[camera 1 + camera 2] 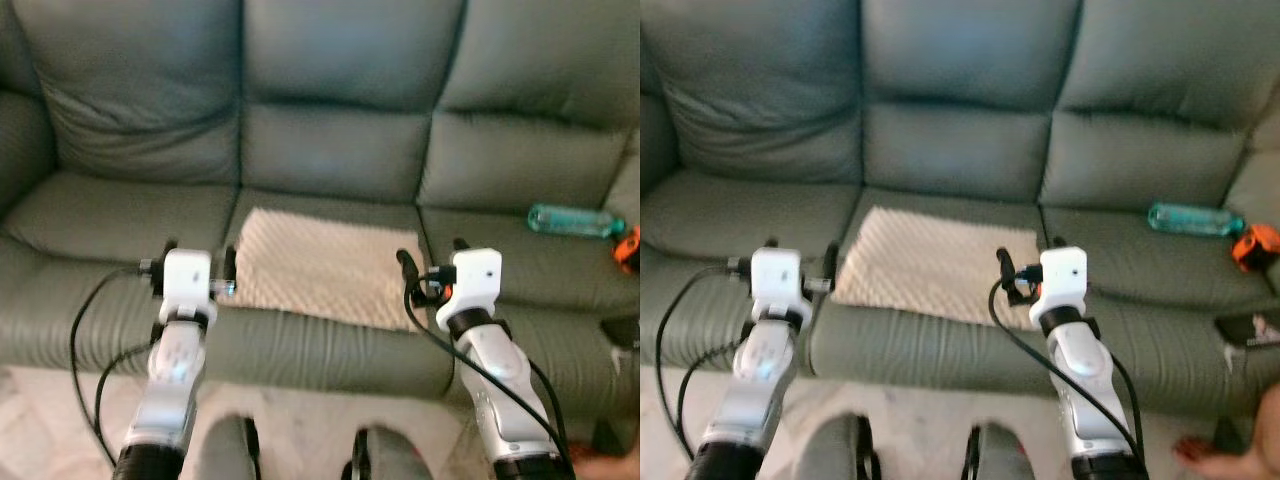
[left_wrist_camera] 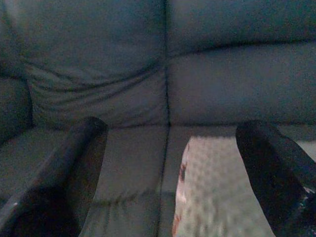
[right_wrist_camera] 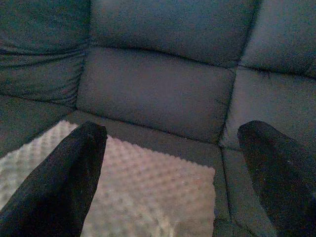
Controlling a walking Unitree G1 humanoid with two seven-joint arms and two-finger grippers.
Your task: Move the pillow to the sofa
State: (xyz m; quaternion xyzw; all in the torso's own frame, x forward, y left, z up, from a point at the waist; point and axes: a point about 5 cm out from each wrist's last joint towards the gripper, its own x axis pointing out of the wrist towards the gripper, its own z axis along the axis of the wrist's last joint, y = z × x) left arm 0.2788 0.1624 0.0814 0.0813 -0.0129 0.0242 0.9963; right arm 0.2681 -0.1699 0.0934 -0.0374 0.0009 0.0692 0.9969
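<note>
No readable text, brand, number or sign appears in any view. The teal bottle [image 1: 568, 220] lying on the sofa [image 1: 340, 150] is too blurred to show whether it carries a label, and the dark flat object [image 1: 1247, 328] at the sofa's right edge shows no legible print.

I see the flat, cream-coloured pillow with a dimpled fabric cover [image 1: 325, 268] lying face up on the middle seat cushion of the grey-green leather sofa [image 1: 340, 150], near its front edge.
</note>
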